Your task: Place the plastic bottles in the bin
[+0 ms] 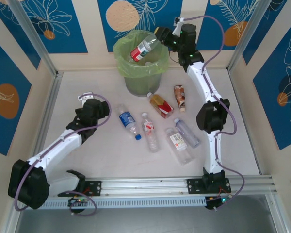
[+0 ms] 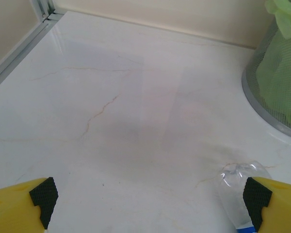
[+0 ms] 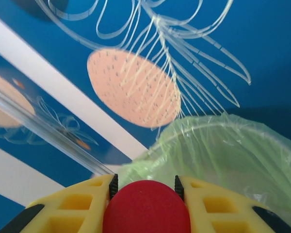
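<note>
Right gripper (image 1: 159,36): clenched on red-labelled bottle (image 1: 142,48), tilted over bin (image 1: 137,86). Left gripper (image 2: 150,198): released, empty, low above table (image 2: 136,121).

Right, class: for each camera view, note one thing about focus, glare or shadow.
Top external: even light, sharp, only soft shadows on the table. Left wrist: pale sheen across the table, clear bottle slightly blurred. Right wrist: held bottle's red end soft, bin liner and wall sharper.

My right gripper (image 3: 145,185) clamped on a bottle (image 3: 146,211), red rounded end toward camera, yellow fingers (image 3: 72,204) either side, bag-lined bin (image 3: 223,145) just beyond, blue wall panel (image 3: 281,39) with peach oval (image 3: 133,87) behind.
</note>
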You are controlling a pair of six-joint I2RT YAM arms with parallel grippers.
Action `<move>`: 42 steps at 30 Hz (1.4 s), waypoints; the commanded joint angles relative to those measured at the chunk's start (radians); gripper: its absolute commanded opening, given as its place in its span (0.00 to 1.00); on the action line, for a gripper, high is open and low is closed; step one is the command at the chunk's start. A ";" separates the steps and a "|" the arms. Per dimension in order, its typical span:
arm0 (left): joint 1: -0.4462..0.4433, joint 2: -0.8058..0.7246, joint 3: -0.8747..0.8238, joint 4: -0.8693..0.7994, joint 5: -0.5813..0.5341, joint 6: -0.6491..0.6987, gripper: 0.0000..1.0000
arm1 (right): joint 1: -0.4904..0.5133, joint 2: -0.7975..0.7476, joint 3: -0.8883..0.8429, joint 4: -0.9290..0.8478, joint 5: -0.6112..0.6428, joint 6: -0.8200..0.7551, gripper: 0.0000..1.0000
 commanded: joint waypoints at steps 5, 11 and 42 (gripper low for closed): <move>0.019 0.023 -0.003 -0.020 0.032 -0.030 1.00 | 0.112 0.068 0.136 -0.191 0.011 -0.501 0.11; 0.022 0.049 0.012 -0.031 0.049 -0.037 1.00 | 0.194 0.102 0.142 -0.273 0.098 -0.739 0.29; 0.027 0.111 0.049 -0.045 0.106 -0.067 1.00 | 0.204 -0.088 0.083 -0.400 0.104 -0.574 1.00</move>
